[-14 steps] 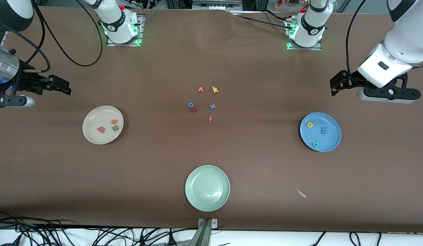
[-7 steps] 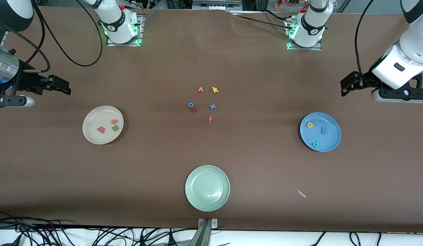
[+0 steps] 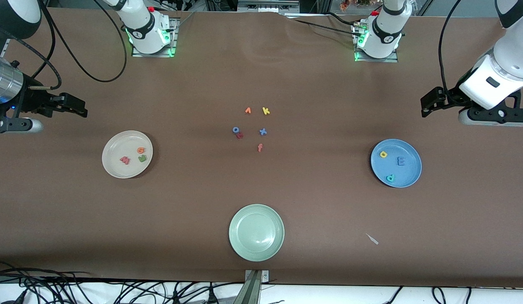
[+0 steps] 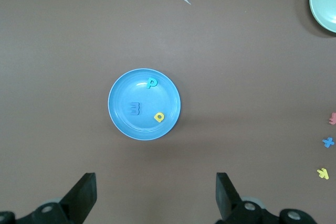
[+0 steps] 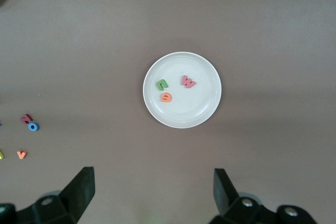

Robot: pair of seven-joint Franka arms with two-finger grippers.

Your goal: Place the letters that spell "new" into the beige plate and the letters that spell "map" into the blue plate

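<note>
Under the spread left pincer (image 4: 153, 203), the blue plate (image 4: 119, 85) holds blue e (image 4: 135, 109), yellow a (image 4: 159, 117), teal p (image 4: 151, 82); under the spread right pincer (image 5: 152, 195), the beige plate (image 5: 205, 106) holds green n (image 5: 162, 84), orange e (image 5: 166, 97), pinkish w (image 5: 188, 81).

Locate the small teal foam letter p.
The teal foam letter p lies in the round blue plate at the left arm's end, nearer the front camera than the yellow a.

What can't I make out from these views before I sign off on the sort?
- Dark red letter touching the blue o: too small to read in the front view.
- Left gripper and right gripper: open, bases cut off by the wrist views' edges.
- Pale green plate: cropped in the left wrist view.
</note>
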